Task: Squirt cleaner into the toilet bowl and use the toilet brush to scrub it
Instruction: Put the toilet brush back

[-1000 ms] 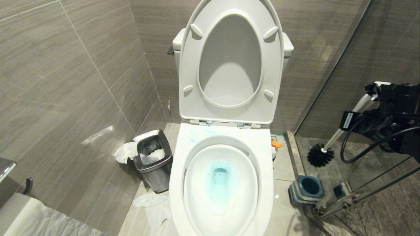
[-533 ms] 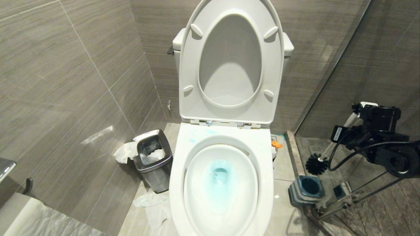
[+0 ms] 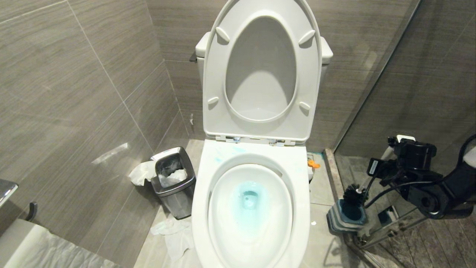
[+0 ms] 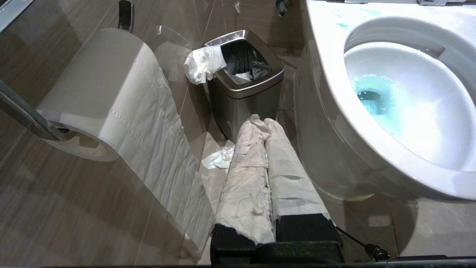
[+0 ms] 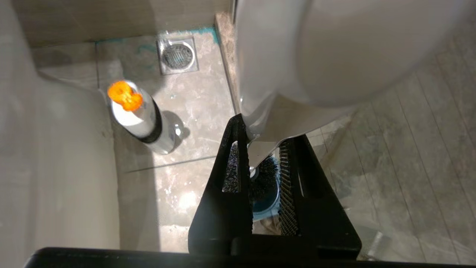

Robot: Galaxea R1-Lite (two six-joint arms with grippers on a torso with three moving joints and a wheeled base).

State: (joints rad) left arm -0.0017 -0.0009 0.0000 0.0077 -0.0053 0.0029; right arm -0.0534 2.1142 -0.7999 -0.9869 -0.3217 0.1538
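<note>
Grey tiled walls [image 3: 81,85], pale floor [image 3: 319,190], steel bin [image 3: 174,182] in corner

Glossy white ceramic toilet bowl [image 3: 297,208], brushed steel bin [image 3: 174,193], matt grey tiled wall [image 3: 74,93].

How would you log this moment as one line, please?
right pincer: grips toilet brush | brush head at holder | left pincer: shut, parked

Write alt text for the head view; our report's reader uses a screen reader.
The right gripper holds the toilet brush, its black bristles at the mouth of its blue-grey holder on the floor right of the toilet bowl. Seat up; water tinted blue.
</note>
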